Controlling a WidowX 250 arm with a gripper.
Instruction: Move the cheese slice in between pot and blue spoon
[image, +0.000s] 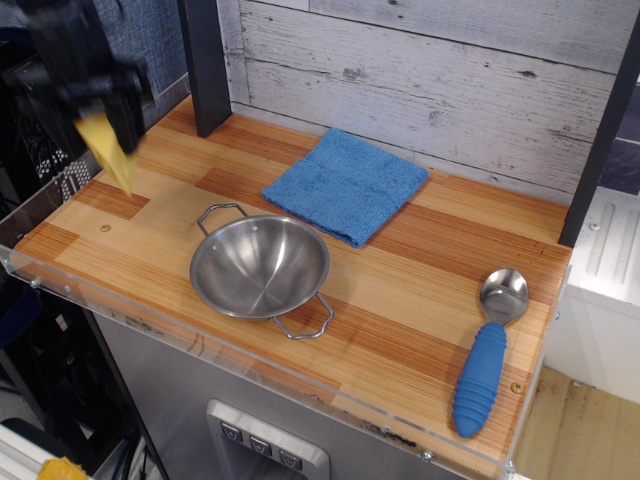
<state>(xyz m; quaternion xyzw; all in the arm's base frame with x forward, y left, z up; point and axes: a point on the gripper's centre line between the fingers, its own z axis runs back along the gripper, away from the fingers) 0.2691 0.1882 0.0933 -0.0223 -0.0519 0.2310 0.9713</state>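
My gripper (98, 118) is at the far left, raised above the wooden counter and blurred by motion. It is shut on the yellow cheese slice (106, 150), which hangs point down between the fingers, clear of the surface. The steel pot (260, 267) with two wire loop handles stands at the front middle of the counter, to the right of the gripper. The blue spoon (488, 350) lies at the front right, silver scoop toward the back and blue ribbed handle toward the front edge.
A blue square cloth (346, 184) lies behind the pot near the back wall. A dark post (205, 62) stands at the back left. A clear acrylic lip (200, 345) runs along the counter's front edge.
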